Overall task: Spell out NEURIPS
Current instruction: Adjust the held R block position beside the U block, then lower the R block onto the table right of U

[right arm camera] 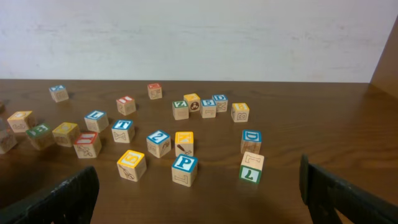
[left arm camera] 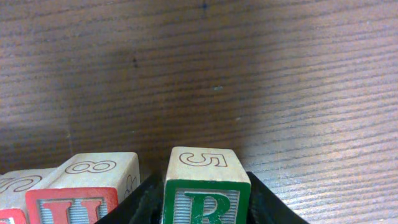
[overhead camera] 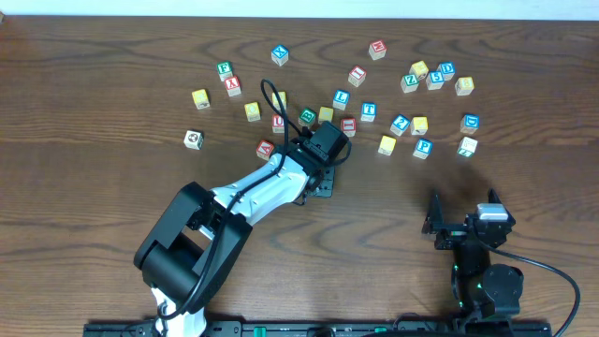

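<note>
My left gripper point(left arm camera: 206, 198) is opening around a wooden cube with a green R point(left arm camera: 207, 200) on its side and a 5 on top. It is level with a red U cube point(left arm camera: 81, 198) just to its left, with a narrow gap between them. A third cube's edge shows at the far left. In the overhead view the left gripper point(overhead camera: 325, 147) hides the R cube. The blue P cube point(overhead camera: 423, 147) and a yellow-faced cube point(overhead camera: 387, 144) lie to the right. Both show in the right wrist view, the blue P cube point(right arm camera: 185, 168) and the yellow-faced cube point(right arm camera: 131, 164). My right gripper point(overhead camera: 463, 220) is open and empty, in its own view point(right arm camera: 199, 196) too.
Many other letter cubes are scattered across the far half of the table. A green L cube point(right arm camera: 251, 168) and a blue D cube point(right arm camera: 251, 140) lie ahead of the right gripper. A red cube point(overhead camera: 266, 148) touches the left arm's side. A pale wall stands behind the table.
</note>
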Available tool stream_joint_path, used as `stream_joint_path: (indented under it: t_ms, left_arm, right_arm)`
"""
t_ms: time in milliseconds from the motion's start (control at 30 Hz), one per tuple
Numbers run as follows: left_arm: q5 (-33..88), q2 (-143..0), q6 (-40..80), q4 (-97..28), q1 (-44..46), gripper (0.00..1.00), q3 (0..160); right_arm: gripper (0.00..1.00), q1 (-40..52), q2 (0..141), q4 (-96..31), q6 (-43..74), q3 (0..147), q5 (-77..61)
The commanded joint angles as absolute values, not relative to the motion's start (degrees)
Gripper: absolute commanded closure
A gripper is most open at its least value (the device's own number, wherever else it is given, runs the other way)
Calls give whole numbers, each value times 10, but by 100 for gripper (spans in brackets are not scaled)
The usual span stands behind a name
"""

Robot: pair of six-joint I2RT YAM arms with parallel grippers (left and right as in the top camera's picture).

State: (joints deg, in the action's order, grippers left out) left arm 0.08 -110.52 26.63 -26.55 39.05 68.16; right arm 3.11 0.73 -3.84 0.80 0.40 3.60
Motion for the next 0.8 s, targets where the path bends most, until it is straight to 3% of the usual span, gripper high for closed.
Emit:
stream_joint_path:
  t_ms: [0, 767]
  left_arm:
    - [5, -1115, 259, -267, 390, 57, 700]
    - [-15, -1114, 244, -319, 390, 58, 774]
  right_arm:
    - [1, 27, 6, -41, 3, 3, 35]
    - [1, 27, 6, -40, 3, 3, 35]
